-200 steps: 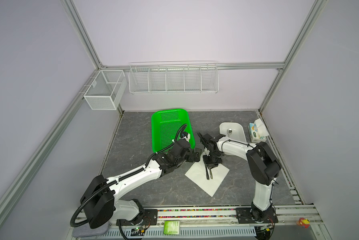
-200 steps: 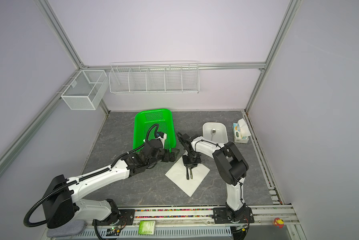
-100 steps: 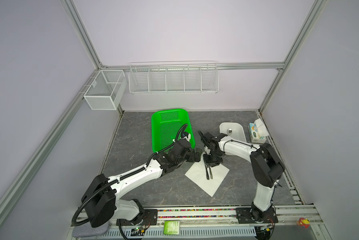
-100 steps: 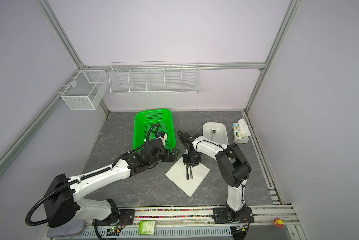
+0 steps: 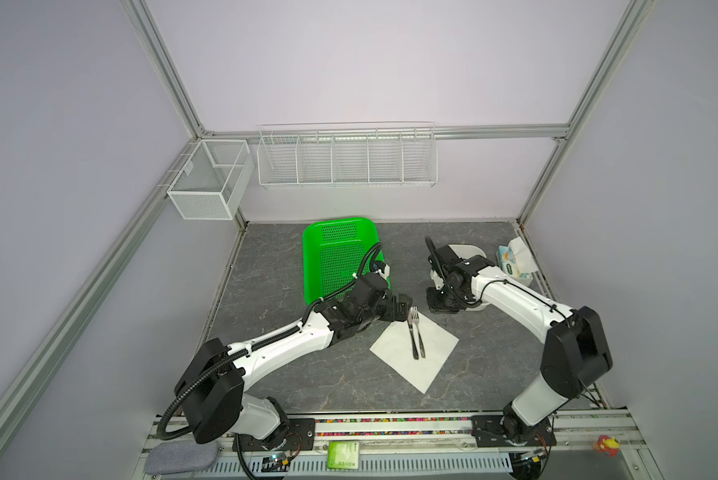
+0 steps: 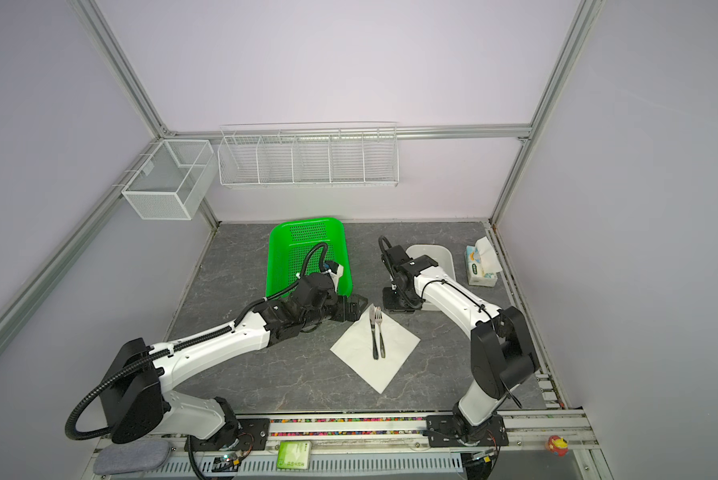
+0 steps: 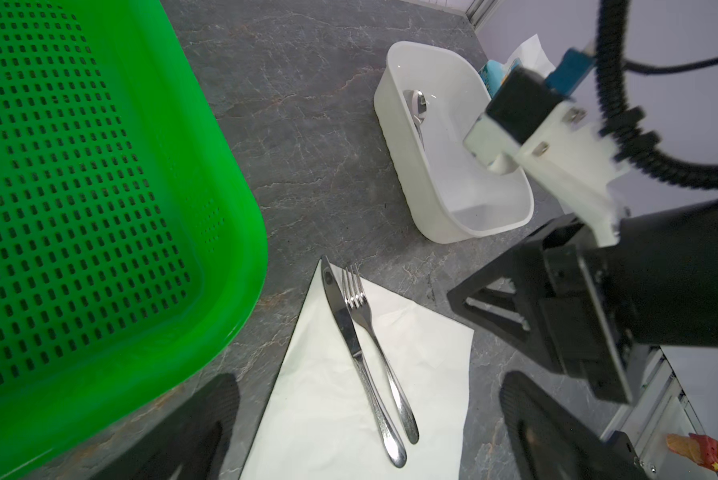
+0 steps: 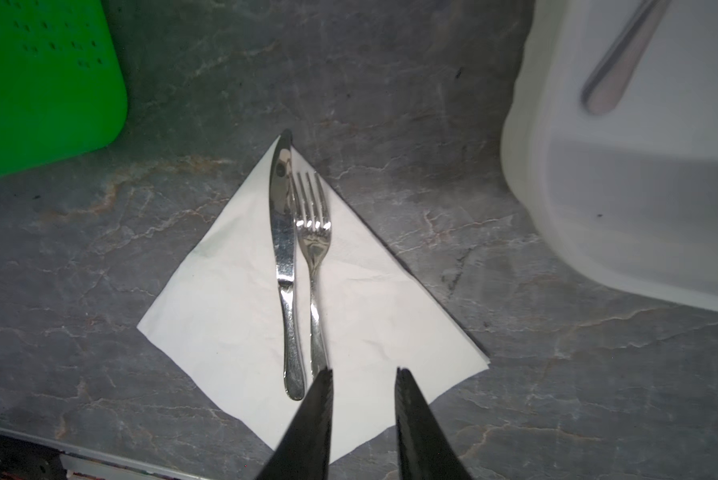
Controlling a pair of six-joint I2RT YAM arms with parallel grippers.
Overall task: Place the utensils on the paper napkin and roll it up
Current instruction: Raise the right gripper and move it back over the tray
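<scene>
Two utensils (image 8: 283,249) lie parallel on the napkin (image 8: 224,324) for rolling; my right end effector (image 8: 364,372) gapes empty; spoon (image 7: 420,104), probably, in tub (image 7: 405,170).

The rectangular plastic basket (image 5: 328,266) is bright green, patterned with rows of small holes; the square paper napkin (image 5: 436,349) plain white; the slim metal knife (image 8: 283,232) and fork (image 8: 313,237) shiny silver; the table (image 5: 286,270) dark grey, marbled with pale and rusty veins.
</scene>
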